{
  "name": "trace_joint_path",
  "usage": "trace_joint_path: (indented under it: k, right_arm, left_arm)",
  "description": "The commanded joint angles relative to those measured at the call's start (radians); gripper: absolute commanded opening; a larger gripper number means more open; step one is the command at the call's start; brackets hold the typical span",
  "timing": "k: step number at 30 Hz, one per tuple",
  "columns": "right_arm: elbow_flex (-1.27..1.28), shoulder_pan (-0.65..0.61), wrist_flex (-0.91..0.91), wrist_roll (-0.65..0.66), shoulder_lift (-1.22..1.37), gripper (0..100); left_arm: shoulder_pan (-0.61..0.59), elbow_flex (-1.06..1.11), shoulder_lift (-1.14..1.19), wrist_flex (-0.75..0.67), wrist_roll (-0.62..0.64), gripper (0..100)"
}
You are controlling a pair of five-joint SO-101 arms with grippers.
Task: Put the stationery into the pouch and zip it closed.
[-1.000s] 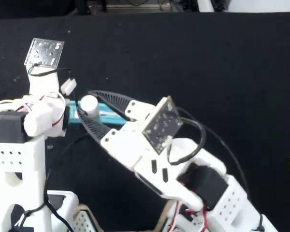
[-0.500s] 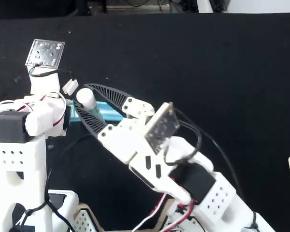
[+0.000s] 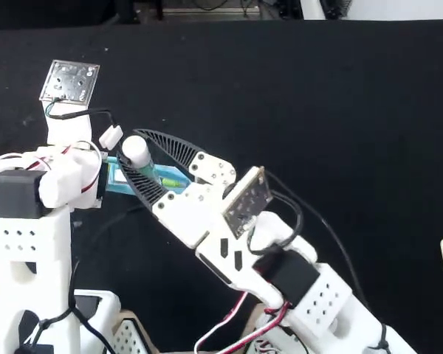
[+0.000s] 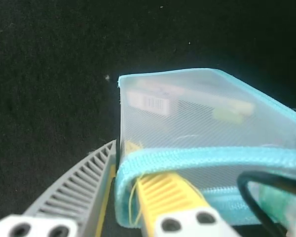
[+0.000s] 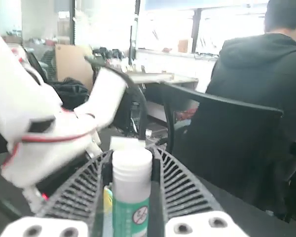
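left gripper (image 4: 121, 148) clamped on pouch (image 4: 197, 118) rim, holding mouth open | right gripper (image 5: 131, 160) gripping glue stick (image 5: 131, 190), poised just by the pouch mouth | some items already inside, visible through mesh | remaining: insert glue stick, zip shut

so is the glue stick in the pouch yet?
Not fully. The right gripper is shut on the glue stick, its white cap above the pouch; whether its tip is inside, cannot tell.

Black tabletop (image 3: 317, 88); office bkgd w/ bright windows (image 5: 163, 22), dark chair (image 5: 222, 138).
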Motion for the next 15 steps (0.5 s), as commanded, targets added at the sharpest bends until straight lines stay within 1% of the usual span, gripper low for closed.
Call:
trace_joint_path:
  k: [1, 5, 12, 15]
  right_arm:
    - [0.007, 0.054, -0.029, -0.008, -0.027, 1.1]
    - [0.038, 0.107, -0.029, -0.009, -0.030, 1.1]
    - [0.156, 0.081, -0.015, -0.009, -0.047, 1.2]
    - [0.154, 0.043, 0.097, -0.005, -0.114, 1.8]
  left_arm:
    - [0.004, 0.005, 0.000, -0.008, 0.006, 3]
    - [0.004, 0.005, 0.000, -0.008, 0.006, 3]
    - [0.004, 0.005, 0.000, -0.008, 0.006, 3]
    - [0.004, 0.005, 0.000, -0.008, 0.006, 3]
